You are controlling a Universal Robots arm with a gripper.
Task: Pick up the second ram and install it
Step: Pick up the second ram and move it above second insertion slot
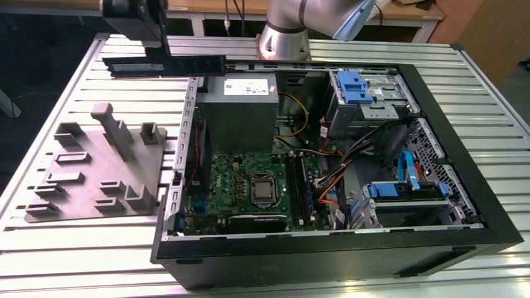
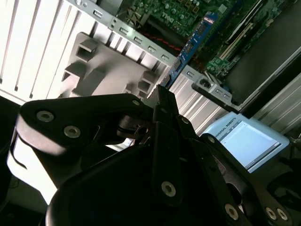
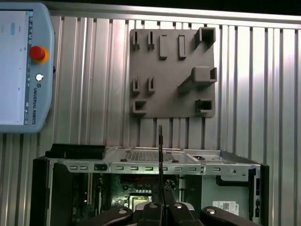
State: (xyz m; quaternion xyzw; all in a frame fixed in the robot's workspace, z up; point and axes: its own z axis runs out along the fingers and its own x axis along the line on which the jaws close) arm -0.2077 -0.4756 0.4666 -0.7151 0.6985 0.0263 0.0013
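The second ram (image 1: 166,65), a long dark stick, hangs level in the air above the slatted table, just off the back corner of the open computer case on the exterior view's left. My gripper (image 1: 156,51) is shut on its top edge. In the first wrist view the second ram (image 3: 160,155) appears edge-on as a thin dark line rising from between the fingers of the gripper (image 3: 162,208). The second wrist view has that thin edge (image 2: 164,101) clamped in the gripper (image 2: 162,115). The green motherboard (image 1: 248,180) with its black slot rails (image 1: 300,186) lies inside the case.
A grey fixture plate (image 1: 95,167) with raised holders lies on the table beside the case (image 1: 331,251). In the case are a grey power supply (image 1: 240,102), loose cables (image 1: 331,180) and blue drive brackets (image 1: 352,87). A teach pendant (image 3: 23,66) lies on the table.
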